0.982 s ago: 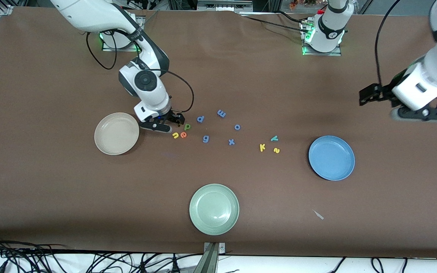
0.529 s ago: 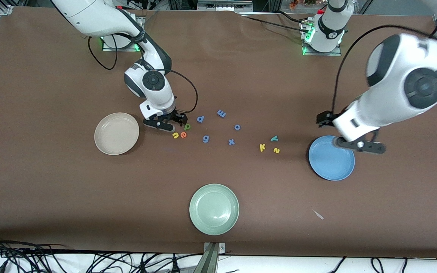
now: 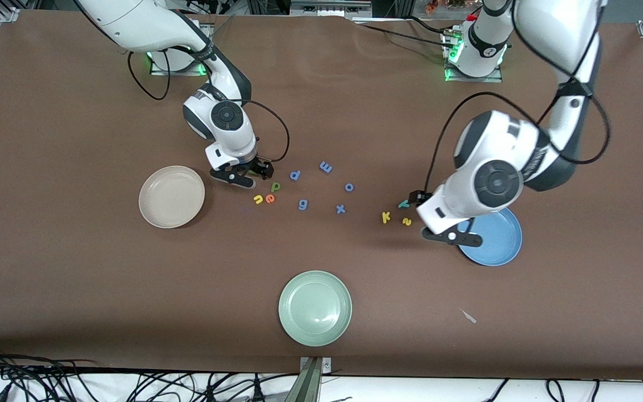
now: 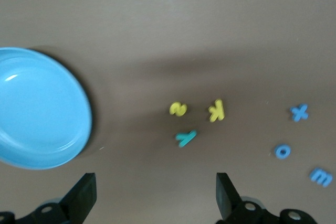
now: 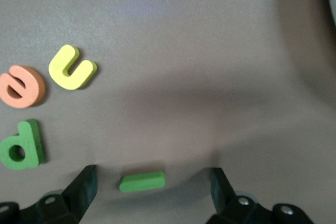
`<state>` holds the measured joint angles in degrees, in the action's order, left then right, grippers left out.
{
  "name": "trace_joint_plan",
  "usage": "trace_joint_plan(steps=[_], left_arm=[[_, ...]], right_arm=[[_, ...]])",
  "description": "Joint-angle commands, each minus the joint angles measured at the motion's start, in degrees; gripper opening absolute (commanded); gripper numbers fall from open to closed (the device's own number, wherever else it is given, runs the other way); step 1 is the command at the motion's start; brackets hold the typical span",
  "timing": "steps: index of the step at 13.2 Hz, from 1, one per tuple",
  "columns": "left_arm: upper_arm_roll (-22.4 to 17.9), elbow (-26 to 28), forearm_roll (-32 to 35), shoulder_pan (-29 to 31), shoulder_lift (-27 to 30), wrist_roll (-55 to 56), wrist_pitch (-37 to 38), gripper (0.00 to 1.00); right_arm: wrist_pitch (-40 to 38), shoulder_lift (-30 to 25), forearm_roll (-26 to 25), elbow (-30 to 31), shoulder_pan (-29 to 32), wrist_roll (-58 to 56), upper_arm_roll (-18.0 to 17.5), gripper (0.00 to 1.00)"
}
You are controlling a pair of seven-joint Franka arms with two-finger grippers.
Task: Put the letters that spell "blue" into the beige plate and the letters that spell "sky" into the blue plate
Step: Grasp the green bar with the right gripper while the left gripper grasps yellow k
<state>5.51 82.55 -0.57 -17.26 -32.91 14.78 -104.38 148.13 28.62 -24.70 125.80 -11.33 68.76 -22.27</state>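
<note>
Between the round cream-beige plate and the scatter of blue foam letters on the brown bench, we see the right end effector low over the thin green foam bar l, its fingers spread wide with the bar lying flat between them and nothing yet held. Our worry is the bar's shape: being thin and flat on the bench, it could slide out or tip if the fingers close slightly high or off-centre. Just beside it sit the green foam b, the orange-red foam e and the yellow foam u, so a finger coming down askew might nudge these neighbours and scatter the group. The left end effector hangs over the bench at the rim of the round mid-blue plate, also wide open and empty. Near it lie the yellow foam s, the yellow foam k and the teal foam y, tightly clustered, so we judge that a descent on one could drag or trap another. Both plates are still empty, as is the pale green round plate, nearest the front camera, which could wrongly receive a letter.
</note>
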Motion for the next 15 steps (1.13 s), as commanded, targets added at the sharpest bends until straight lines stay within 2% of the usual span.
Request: trace_joint_plan(steps=[1, 5, 8, 9, 10, 12, 13, 14, 15], left_arm=[[-0.5, -1.7, 0.3, -1.8, -4.3, 1.4, -5.0, 1.0], [-0.5, 0.2, 1.1, -5.1, -8.7, 4.5, -11.2, 1.0], [-0.6, 4.1, 1.2, -6.1, -10.4, 5.1, -17.9, 0.99], [-0.6, 4.7, 1.2, -6.2, -10.5, 5.2, -18.4, 0.95], [-0.5, 4.7, 1.1, -6.3, -11.5, 5.2, -18.8, 0.9], [-0.6, 4.7, 1.1, -7.0, -12.7, 5.1, -19.7, 0.83], [-0.6, 4.7, 1.1, -7.0, -12.9, 5.2, -19.9, 0.76], [-0.6, 4.7, 1.1, -7.0, -12.9, 5.3, -19.9, 0.64], [-0.5, 4.7, 1.1, -7.0, -12.9, 5.3, -19.9, 0.59]], right_arm=[[0.2, -1.7, -1.2, 1.8, 0.4, 1.7, -0.8, 0.93], [0.2, -1.5, -1.2, 1.8, 0.5, 2.1, -1.3, 0.7], [0.2, -1.4, -1.2, 1.8, 0.5, 2.0, -1.3, 0.42], [0.2, -1.5, -1.2, 1.8, 0.5, 1.8, -1.3, 0.35], [0.2, -1.5, -1.2, 1.8, 0.6, 1.7, -1.3, 0.31], [-0.5, -2.2, -1.2, 1.7, 0.7, 1.1, -1.3, 0.3], [-1.8, -3.4, -1.2, 1.5, 1.1, 0.7, -1.4, 0.28], [-3.5, -4.8, -1.1, 1.4, 1.7, -0.6, -1.4, 0.28], [-5.3, -6.1, -0.3, 0.9, 2.7, -4.0, -1.5, 0.28]])
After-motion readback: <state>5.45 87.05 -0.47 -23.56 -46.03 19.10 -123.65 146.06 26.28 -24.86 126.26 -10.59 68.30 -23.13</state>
